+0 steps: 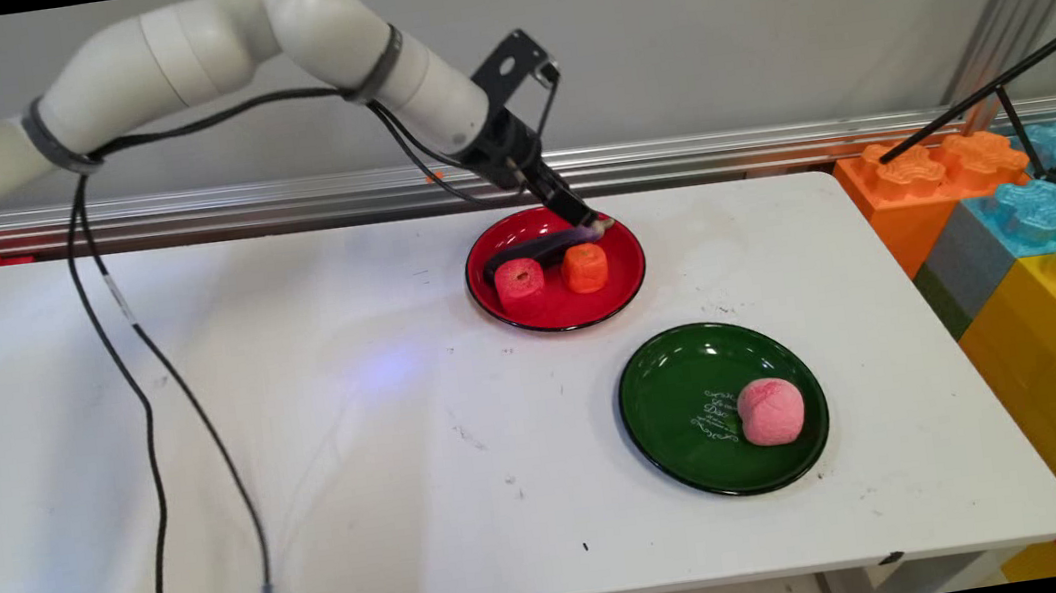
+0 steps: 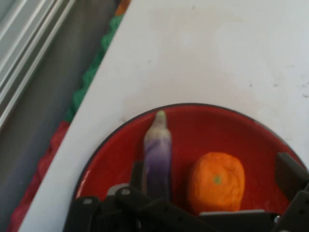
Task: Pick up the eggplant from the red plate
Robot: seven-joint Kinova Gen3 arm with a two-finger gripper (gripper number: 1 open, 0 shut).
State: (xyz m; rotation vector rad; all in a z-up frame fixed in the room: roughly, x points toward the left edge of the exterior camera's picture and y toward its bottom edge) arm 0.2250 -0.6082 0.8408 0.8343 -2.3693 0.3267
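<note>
My gripper [image 1: 587,219] hangs low over the far side of a red plate [image 1: 622,285] and is open. On the plate lie a purple eggplant [image 1: 542,246], an orange [image 1: 585,267] and a red round fruit [image 1: 519,282]. In the hand view the eggplant [image 2: 158,154] lies right beside the left finger [image 2: 137,175], its pale tip pointing away from me. The orange [image 2: 216,181] sits between the two fingers, and the right finger [image 2: 289,175] stands well off at the plate's [image 2: 113,164] right side. The red fruit is out of the hand view.
A green plate [image 1: 670,390] with a pink peach [image 1: 771,411] sits nearer the front right of the white table [image 1: 301,415]. Black cables [image 1: 148,444] hang over the table's left part. Big coloured blocks [image 1: 1037,254] and a black tripod [image 1: 1017,95] stand off the right edge.
</note>
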